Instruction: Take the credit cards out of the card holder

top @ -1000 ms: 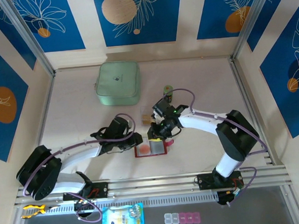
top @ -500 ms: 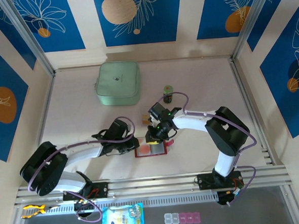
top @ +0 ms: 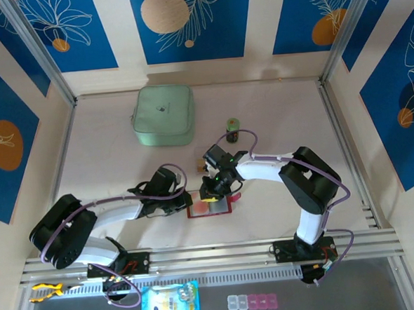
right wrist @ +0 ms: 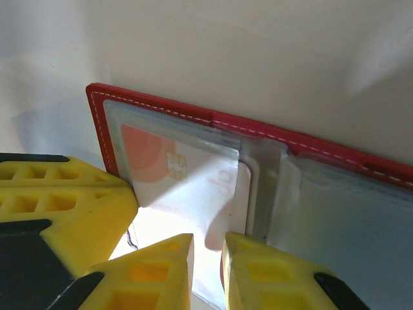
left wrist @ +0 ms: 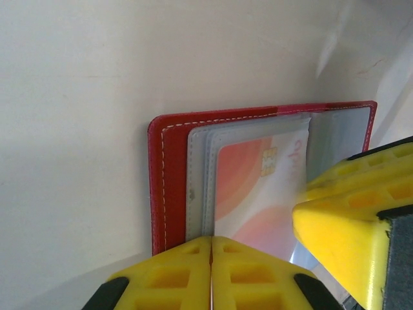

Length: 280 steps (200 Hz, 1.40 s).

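Work was not done yet. The card holder (top: 209, 206) lay open and flat on the tabletop (top: 110, 175), near the middle, between the two arms. One credit card (left wrist: 248, 187), pale with orange rounds and a little gold chip, sat inside a clear pocket (right wrist: 261, 161) on one half of it.

The left hand (left wrist: 211, 271) was shut tight. Its two yellow fingers were pressed together with no gap and nothing between them. It sat at the edge of the card holder and looked like it was pushing down there to stop the holder from sliding. The right hand (right wrist: 208, 258) was close beside it, low over the card. Its fingers were partly open, with a small gap. I could not tell if the card's edge was in that gap or not.

To do this step well, the right hand needed to pinch only the card and not the clear pocket, then pull it straight out along the pocket, slow and flat. The left hand needed to press down so the holder stayed put. If the pocket got pinched too, the whole holder would likely drag along.
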Each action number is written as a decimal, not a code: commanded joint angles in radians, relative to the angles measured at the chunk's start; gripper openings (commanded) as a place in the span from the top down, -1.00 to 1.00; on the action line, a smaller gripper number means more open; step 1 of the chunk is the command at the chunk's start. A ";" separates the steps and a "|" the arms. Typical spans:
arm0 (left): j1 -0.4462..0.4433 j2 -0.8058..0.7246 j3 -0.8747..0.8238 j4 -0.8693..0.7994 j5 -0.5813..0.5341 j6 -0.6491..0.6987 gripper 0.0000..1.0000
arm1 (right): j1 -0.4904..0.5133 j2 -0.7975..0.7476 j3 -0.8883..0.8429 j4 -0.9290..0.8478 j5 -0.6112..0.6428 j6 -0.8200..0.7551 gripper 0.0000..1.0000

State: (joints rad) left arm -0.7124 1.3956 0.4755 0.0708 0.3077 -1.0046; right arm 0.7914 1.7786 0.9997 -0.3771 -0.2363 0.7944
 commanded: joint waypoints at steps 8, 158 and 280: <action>0.011 0.006 -0.025 -0.034 -0.002 0.005 0.85 | 0.011 0.019 -0.016 -0.002 -0.012 0.014 0.57; 0.010 -0.005 -0.028 -0.046 0.003 0.002 0.83 | 0.022 -0.016 0.028 -0.166 0.156 -0.044 0.47; 0.011 -0.004 -0.016 -0.051 0.017 0.001 0.90 | 0.040 -0.053 0.030 -0.120 0.099 -0.014 0.52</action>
State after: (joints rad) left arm -0.7124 1.3945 0.4671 0.0708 0.3149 -1.0046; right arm 0.8196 1.7439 1.0260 -0.4988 -0.1116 0.7666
